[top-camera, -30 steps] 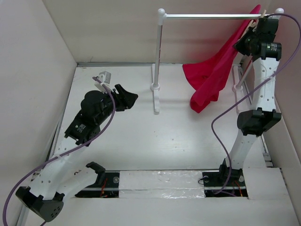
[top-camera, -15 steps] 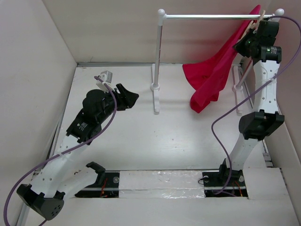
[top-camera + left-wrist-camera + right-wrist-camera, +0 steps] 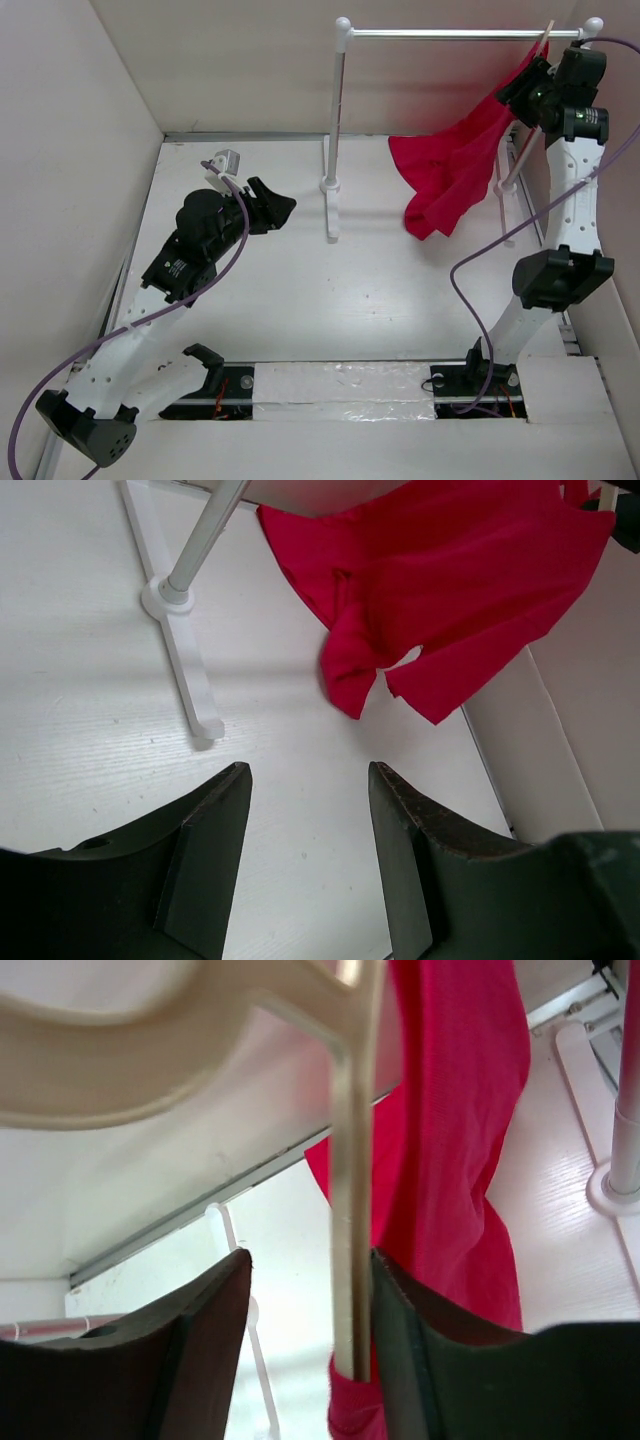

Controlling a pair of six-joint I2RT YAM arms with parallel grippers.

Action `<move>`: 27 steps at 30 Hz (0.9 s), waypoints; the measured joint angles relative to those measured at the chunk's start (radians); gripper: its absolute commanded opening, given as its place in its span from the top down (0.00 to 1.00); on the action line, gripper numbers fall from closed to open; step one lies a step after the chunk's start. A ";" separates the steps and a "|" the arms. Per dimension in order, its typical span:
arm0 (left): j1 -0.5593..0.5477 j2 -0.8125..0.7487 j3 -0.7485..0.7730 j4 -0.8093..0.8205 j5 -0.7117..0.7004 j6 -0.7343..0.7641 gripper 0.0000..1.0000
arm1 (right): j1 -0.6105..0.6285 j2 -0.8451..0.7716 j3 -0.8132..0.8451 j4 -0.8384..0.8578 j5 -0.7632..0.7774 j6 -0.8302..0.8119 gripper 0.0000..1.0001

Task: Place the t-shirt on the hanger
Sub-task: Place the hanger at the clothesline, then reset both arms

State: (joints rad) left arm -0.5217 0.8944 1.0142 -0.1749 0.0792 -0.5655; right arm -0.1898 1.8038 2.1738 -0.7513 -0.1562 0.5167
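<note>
T-shirt [image 3: 450, 165], bright red, hangs at the right end of the white rack [image 3: 336, 130], below its metal bar [image 3: 450, 34], and its cloth falls in loose folds toward the table [image 3: 380, 290]; if the lowest corner touches the table or only hangs close above it, the pictures do not tell. In the right wrist view the pale wooden hanger [image 3: 350, 1160] is very close to the camera, with its thick curved hook at the top and a straight part going down, and the red cloth lies directly behind and beside it. The right gripper [image 3: 305, 1350] is high up at this place, and its jaws are apart: the straight part of the hanger passes between them, close to one finger, but they do not clamp it. The left gripper [image 3: 308, 850] hovers over the table on the left side, well apart from the t-shirt, with jaws apart as well and nothing between them. As a judgement, the task looks almost complete, because the t-shirt seems to be carried by the hanger and not by any arm, and the hanger seems to hang from the bar. What is probably left is to take the right arm away without pulling the hanger. The cloth looks gathered to one side, and whether both shoulders of the hanger are inside the t-shirt cannot be seen.
</note>
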 measured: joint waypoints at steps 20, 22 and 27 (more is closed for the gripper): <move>0.000 0.055 0.200 -0.031 0.027 0.051 0.40 | 0.014 -0.638 -0.419 0.245 0.017 0.153 0.00; 0.000 0.053 0.212 -0.031 0.030 0.055 0.36 | 0.060 -0.721 -0.513 0.277 -0.017 0.161 0.00; 0.000 0.050 0.246 -0.031 0.035 0.060 0.31 | 0.201 -0.920 -0.707 0.354 -0.142 0.164 0.00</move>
State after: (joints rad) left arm -0.5217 0.9447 1.2602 -0.2058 0.1146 -0.5060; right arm 0.0116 0.8837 1.4670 -0.3977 -0.2977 0.6807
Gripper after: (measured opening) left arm 0.673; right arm 0.998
